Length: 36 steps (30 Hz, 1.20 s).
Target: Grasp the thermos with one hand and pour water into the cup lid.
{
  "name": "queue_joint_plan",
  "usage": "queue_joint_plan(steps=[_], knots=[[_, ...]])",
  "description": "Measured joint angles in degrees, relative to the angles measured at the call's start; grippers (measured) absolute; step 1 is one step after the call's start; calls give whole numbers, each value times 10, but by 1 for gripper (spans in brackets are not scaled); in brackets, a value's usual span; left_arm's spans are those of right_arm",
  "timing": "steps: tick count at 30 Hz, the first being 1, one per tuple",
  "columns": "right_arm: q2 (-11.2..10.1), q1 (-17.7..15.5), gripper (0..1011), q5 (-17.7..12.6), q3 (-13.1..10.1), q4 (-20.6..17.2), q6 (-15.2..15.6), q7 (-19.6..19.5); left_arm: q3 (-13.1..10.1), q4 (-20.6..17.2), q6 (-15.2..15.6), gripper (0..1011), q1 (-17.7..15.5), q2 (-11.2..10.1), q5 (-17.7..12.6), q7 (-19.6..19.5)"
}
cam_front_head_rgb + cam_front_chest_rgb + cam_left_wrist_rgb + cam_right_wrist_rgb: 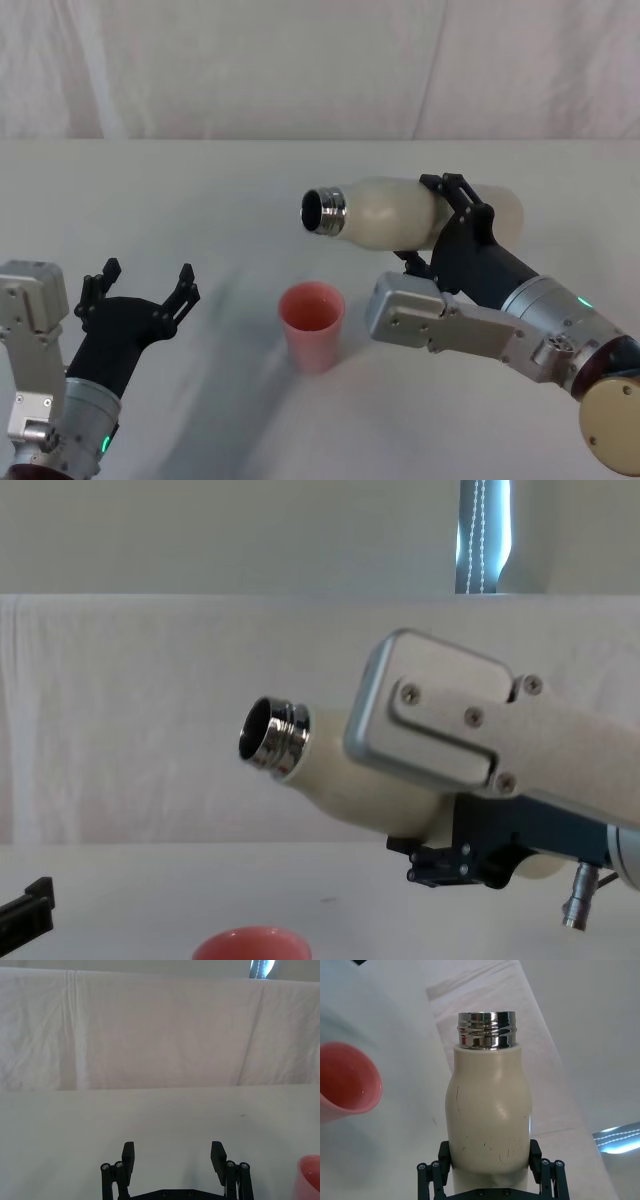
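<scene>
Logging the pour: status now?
Right tool shut on thermos, tipped near level, neck above cup lid. Left tool open, idle. No stream visible.

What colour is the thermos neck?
Shiny silver steel on the thermos neck, clearest in the right wrist view.

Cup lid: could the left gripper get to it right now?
Probably yes. The left gripper hangs open beside the cup lid with bare table between; the thermos sits higher, in the right gripper.

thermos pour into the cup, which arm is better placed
Right. The right hand already grips the thermos, tipped with its neck above the cup. The left hand hangs open off to the left, holding nothing.
</scene>
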<state>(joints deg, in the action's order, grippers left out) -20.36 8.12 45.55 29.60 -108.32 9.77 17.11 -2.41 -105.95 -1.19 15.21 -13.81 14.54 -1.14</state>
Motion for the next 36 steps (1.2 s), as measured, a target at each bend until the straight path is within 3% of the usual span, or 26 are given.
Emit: queue_joint_plan(steps=[27, 36], knots=[[22, -42, 952, -170, -60, 16, -63, -26, 0, 0, 0, 1001, 0, 0, 0, 0], [42, -61, 952, -251, -87, 34, -88, -34, 0, 0, 0, 1001, 0, 0, 0, 0]])
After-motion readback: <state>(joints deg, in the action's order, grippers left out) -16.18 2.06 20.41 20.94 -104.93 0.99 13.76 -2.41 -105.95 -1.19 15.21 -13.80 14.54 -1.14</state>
